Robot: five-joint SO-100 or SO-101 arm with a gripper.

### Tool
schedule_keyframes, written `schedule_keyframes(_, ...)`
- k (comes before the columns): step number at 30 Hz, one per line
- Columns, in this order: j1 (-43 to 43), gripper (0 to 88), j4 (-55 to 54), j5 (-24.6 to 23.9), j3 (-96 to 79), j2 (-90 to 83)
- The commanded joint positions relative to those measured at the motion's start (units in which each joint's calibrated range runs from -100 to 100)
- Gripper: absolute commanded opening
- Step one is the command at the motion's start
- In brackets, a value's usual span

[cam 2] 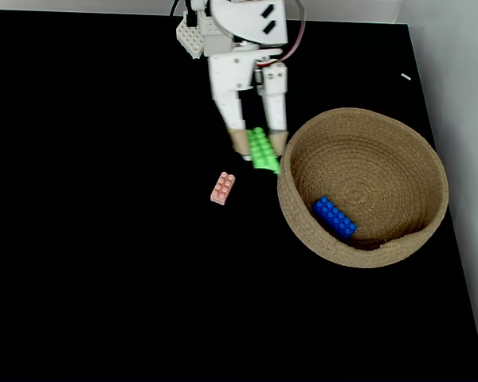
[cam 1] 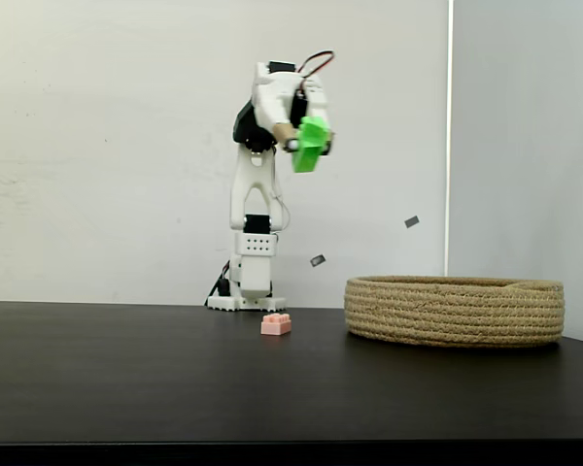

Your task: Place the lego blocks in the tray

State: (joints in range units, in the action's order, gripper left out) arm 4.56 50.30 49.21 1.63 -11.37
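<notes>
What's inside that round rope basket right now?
In a fixed view from above, one blue lego brick lies on the floor of the basket. The near wall hides a sliver of floor. The gripper holds the green brick outside the rim.

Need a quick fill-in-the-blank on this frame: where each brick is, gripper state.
1. The gripper, raised high above the table, is shut on the ______ brick.
2. The blue brick lies inside the ______.
3. The pink brick sits on the ______, outside the basket.
4. Bricks already in the basket: ______.

Missing words: green; basket; table; one
</notes>
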Motion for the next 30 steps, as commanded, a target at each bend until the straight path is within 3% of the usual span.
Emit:
schedule_keyframes(1, 10.0, 0.0, -3.6, -0.2, 6.0, 1.8)
schedule_keyframes(10, 20.9, 0.1, -4.9, -2.3, 2.8, 7.2)
schedule_keyframes(11, 21.2, 5.1, -4.9, -2.4, 1.9, 7.3)
schedule_keyframes(13, 21.4, 23.4, -4.9, -2.8, 0.3, 7.4)
schedule_keyframes(16, 21.3, 28.7, -4.9, -3.3, -0.7, 7.0)
schedule_keyframes(25, 15.3, 30.6, -3.6, -3.0, -0.5, 4.3)
schedule_keyframes(30, 4.3, 29.4, -0.2, -4.0, -4.9, -0.5)
